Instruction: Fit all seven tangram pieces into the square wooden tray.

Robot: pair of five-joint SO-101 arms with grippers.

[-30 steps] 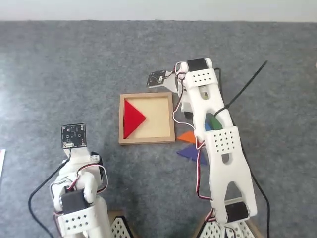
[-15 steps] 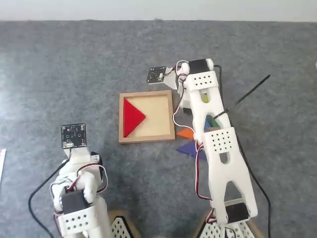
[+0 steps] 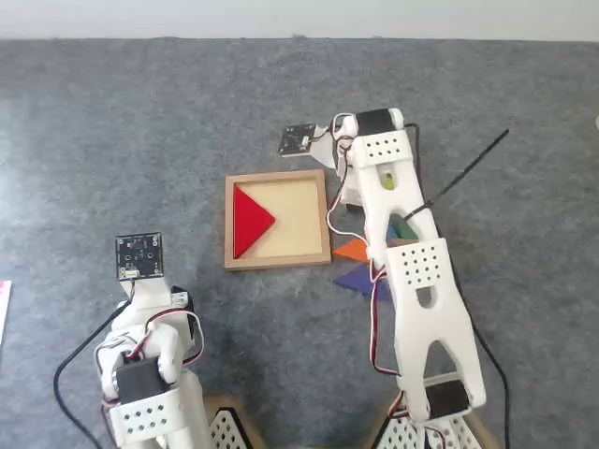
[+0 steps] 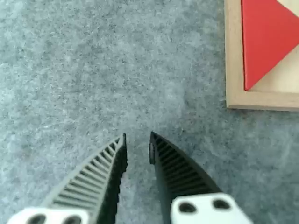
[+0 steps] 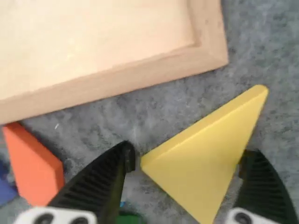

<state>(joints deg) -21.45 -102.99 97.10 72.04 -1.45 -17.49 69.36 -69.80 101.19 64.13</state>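
Observation:
The square wooden tray (image 3: 277, 265) lies mid-table with a red triangle (image 3: 248, 222) flat against its left side. My right arm stretches over the loose pieces just right of the tray. In the right wrist view my right gripper (image 5: 187, 161) has its fingers against both sides of a yellow triangle (image 5: 205, 158), close to the tray's outer rim (image 5: 117, 79). An orange piece (image 3: 352, 251), a dark blue piece (image 3: 358, 281) and a green piece (image 3: 404, 227) lie beside the arm. My left gripper (image 4: 138, 135) hangs over bare carpet short of the tray (image 4: 233, 70), a narrow gap between its fingers, holding nothing.
Grey carpet covers the table. The left arm's base (image 3: 140, 374) sits at the front left, the right arm's base (image 3: 435, 402) at the front right. A black cable (image 3: 468, 168) trails off the right arm. Some pieces are hidden under that arm.
The right arm's wrist shifted slightly away from me and settled; the green piece is more covered. The left arm and the tray have not moved.

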